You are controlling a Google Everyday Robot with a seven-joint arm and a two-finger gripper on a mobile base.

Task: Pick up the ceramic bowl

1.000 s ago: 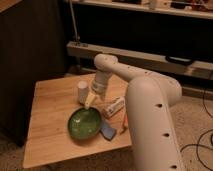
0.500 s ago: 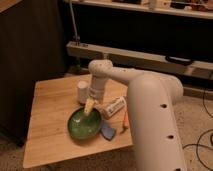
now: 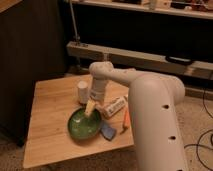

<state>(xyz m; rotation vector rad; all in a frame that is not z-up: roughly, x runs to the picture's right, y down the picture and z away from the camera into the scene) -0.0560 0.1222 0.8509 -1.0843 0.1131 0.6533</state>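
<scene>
I see a dim, warm-toned scene; the far background beyond the surface [image 3: 50,125] falls into near black. The wooden top is lit fairly evenly, brightest toward its near left corner. The white arm catches the most light. The gripper [image 3: 90,108] hangs over the ceramic bowl [image 3: 85,123] at its far right rim, and the glossy green glaze shows faint sheen. Everything looks soft, details smeared.

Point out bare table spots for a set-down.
Free: table left of and in front of the ceramic bowl. Crowded: right side, where lying bottle, blue item, orange item cluster; tool at bowl's rim.
</scene>
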